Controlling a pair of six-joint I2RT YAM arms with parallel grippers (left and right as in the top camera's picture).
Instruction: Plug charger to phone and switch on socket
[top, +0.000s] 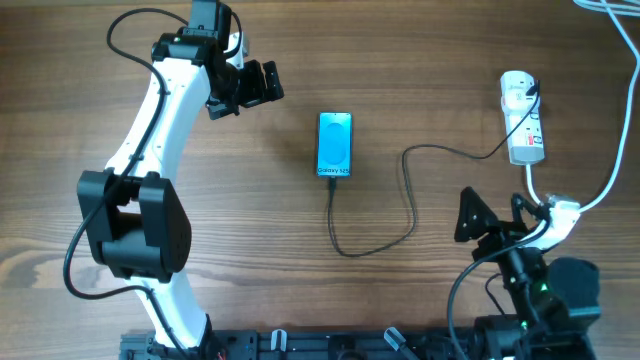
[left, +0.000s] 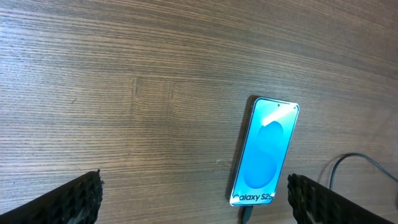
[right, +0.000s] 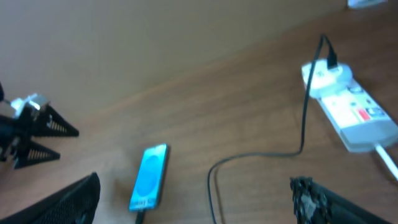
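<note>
Wood table (top: 420, 60): phone (top: 335, 145) lies front-to-back, charger (top: 331, 210) at near end.

cyan phone (top: 335, 145); blk charger (top: 412, 212); white socket (top: 522, 118) w/ red mark (right: 362, 114); brown woodgrain table (top: 400, 60).

Robotics laboratory workstation. Two jointed robot arms, the left arm (top: 168, 105) and the right arm (top: 525, 278), stand at a black mounting rail (top: 300, 346) along the edge of a wood-grain table (top: 420, 50). A plain tan wall (right: 124, 37) lies behind.
</note>
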